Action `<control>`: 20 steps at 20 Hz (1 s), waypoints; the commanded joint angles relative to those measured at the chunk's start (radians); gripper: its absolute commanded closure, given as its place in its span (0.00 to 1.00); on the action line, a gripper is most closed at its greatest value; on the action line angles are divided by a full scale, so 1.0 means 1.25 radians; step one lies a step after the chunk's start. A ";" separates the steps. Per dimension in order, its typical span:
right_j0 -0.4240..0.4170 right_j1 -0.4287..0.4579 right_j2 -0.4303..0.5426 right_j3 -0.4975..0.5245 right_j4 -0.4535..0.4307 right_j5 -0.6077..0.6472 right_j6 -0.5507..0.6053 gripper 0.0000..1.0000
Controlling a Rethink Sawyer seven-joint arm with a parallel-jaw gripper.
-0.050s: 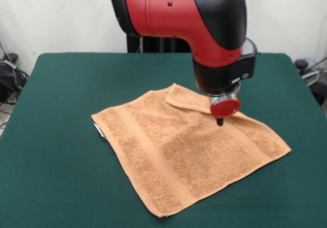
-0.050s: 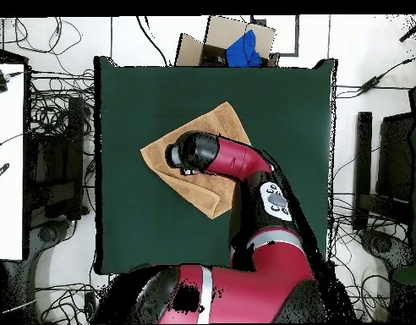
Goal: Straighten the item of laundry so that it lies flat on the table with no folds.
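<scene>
Pincer (image 1: 219, 120) tip touches towel (image 1: 173, 151) beside its folded-over far corner.

The small orange-tan terry-cloth towel (image 1: 189, 151) looked rough and nubbly, with a looped pile, and flatter woven bands crossed it. The large dark green table top (image 1: 61, 136) appeared matt and felt-like, probably cloth. The red and black robot arm (image 1: 184, 13) had a smooth, glossy shell that looked like hard plastic. A shiny silver metal collar ringed its wrist above the gripper (image 1: 219, 120), whose dark tip looked matt.
</scene>
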 commanded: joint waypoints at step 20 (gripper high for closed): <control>0.008 -0.024 0.120 0.225 0.067 -0.150 0.036 1.00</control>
